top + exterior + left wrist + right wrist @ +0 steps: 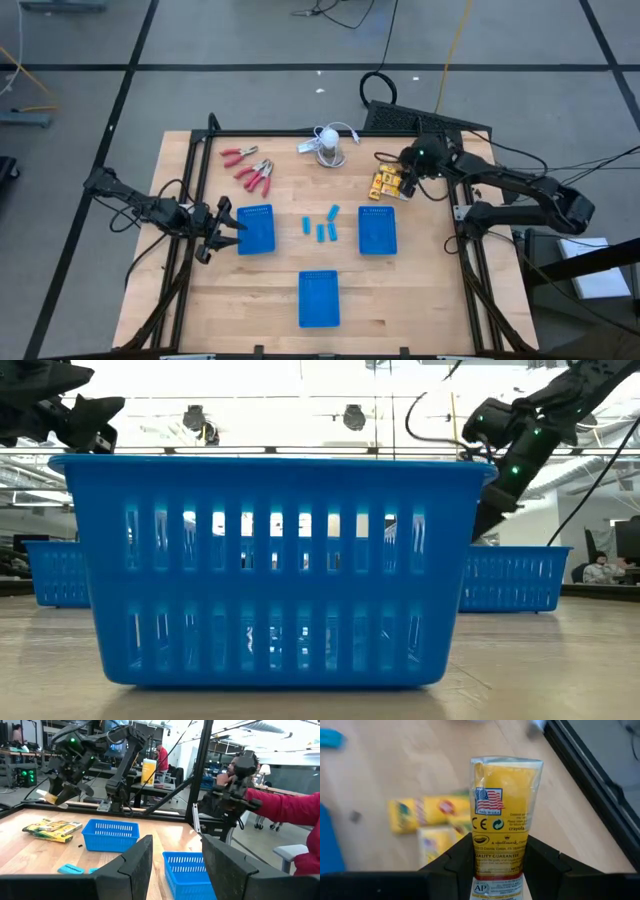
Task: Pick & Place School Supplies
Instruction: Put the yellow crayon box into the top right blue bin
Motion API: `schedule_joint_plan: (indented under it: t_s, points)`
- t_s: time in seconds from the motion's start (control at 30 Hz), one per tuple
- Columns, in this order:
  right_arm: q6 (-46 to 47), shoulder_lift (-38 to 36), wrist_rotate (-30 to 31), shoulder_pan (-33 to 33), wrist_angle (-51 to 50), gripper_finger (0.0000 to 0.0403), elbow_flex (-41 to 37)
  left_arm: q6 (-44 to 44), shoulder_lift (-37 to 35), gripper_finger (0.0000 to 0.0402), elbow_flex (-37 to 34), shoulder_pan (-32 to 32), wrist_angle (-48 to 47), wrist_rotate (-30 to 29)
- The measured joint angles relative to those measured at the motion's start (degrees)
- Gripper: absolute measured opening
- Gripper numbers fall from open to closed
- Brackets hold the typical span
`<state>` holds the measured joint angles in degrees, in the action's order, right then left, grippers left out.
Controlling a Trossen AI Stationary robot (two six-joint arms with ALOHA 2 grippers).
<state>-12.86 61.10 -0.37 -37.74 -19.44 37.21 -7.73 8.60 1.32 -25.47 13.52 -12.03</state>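
Observation:
Several yellow-orange boxes [388, 184] lie flat on the table near its far right; a few show below my right gripper [427, 822]. Several light-blue blocks [321, 226] lie at mid-table, and three red-handled pliers [250, 168] lie far left. My right gripper [409, 172] hovers over the box pile, shut on one yellow-orange box [504, 810]. My left gripper [226, 228] waits open just left of the left blue basket [256, 229]; its fingers [172, 865] touch nothing. My right gripper pinches the yellow-orange box between its two fingers [462, 860] at one end [497, 862]. The rest of the box sticks out past the fingertips. The fingers slant down from above, and the box [52, 797] hangs lifted clear of the table and the other boxes.
Three blue baskets stand on the table: left, right [377, 229] and near-middle [319, 298], the last filling the low view [275, 570]. A white round object with a cable [330, 148] sits at the far middle. A person in a red sleeve [285, 805] stands beyond the table.

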Motion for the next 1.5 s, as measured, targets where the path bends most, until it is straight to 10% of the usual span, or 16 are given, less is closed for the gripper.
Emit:
schedule_joint_plan:
  t_s: [0.77, 1.5]
  points:
    - [12.0, 1.0, 6.6, 34.4, 6.3, 0.0134, 4.7, 0.0, 0.0, 0.0173, 0.0, 0.0, 0.0, 0.0]
    - [16.7, 16.1, 6.1, 40.5, -11.1, 0.0134, 13.6, 0.0, 0.0, 0.0173, 0.0, 0.0, 0.0, 0.0]
